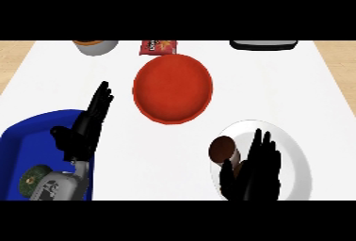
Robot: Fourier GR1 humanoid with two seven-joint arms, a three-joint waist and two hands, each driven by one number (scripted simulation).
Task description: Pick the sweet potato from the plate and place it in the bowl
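- Tray (28,136): blue, at the lower left; a green item (31,178) lies in it, too blurred to name.
- Bowl (172,88): red, round, near the middle of the counter (278,89), nothing in it; this is where the potato must go.
- Plate (295,150): white, at the lower right, well apart from the bowl.
- Left hand (87,124): over the tray's right edge, fingers straight and pointing up the view, holding nothing; it is resting.
- Right hand (256,164): over the plate, fingers straight, touching or just beside the potato's right side; the thumb seems to lie just under it, and no grasp has closed.
- Potato (223,148): brown, rounded, on the plate's left edge. Judged stiff, fairly heavy for its size, not fragile, with a smooth skin that may roll. Best taken across its middle, thumb on one side and fingers on the other.
- Also present: a grey cup (96,46), a red snack bag (158,46) and a dark item (262,45) along the far edge.
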